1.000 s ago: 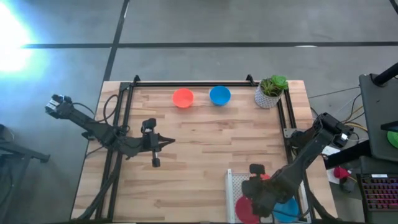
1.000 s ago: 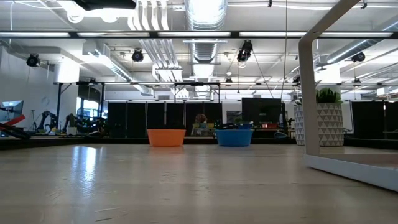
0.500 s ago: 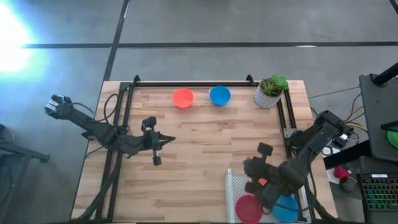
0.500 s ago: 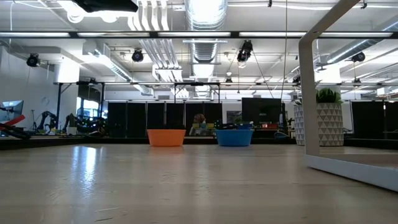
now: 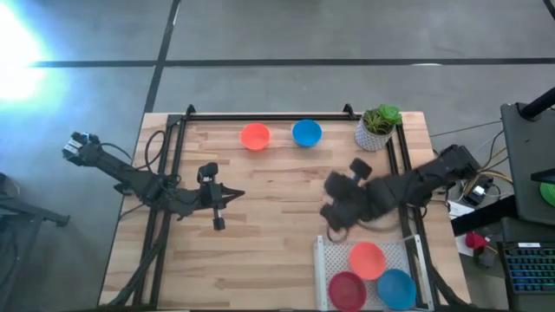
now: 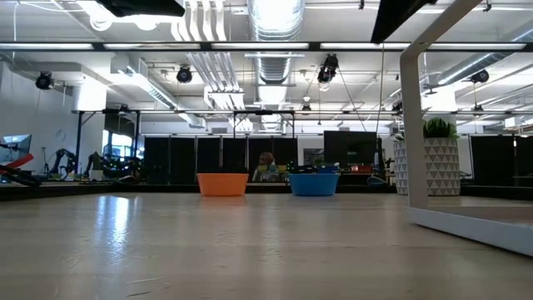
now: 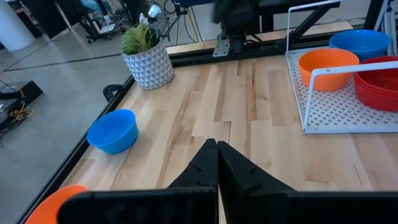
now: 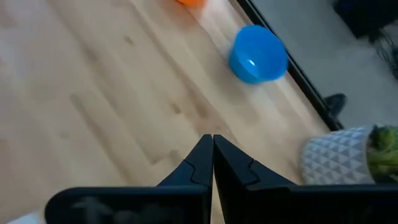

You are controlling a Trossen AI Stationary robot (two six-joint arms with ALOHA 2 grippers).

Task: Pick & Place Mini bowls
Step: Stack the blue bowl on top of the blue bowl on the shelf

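Hovering over the right half of the worktop (image 5: 260, 225), just beyond the far edge of the white rack (image 5: 323, 260), the right gripper (image 5: 334, 201) is seen with its two dark fingers (image 8: 211, 163) pressed together and nothing between them. In the right wrist view the shut fingers are pointed across bare wood toward a blue bowl (image 8: 258, 54) that lies close to the black rail at the worktop's far edge, with the white pot (image 8: 339, 163) and its green plant off to one side, near the far right corner.

The left gripper (image 5: 227, 198) is held over the left half of the worktop, also closed and empty; its fingers (image 7: 217, 165) are seen touching along their length in the left wrist view.

Two mini bowls are found on the wood near the far edge: an orange bowl (image 5: 255, 136) and, just beside it toward the right, the blue bowl. They are apart, not touching.

Three more bowls are held in the white rack at the near right corner: an orange one (image 5: 367, 259) nearest the rack's far edge, a red one (image 5: 347, 289) and a blue one (image 5: 396, 289) side by side behind it, toward the near edge. Whether the red one is a single bowl or a stack cannot be told.
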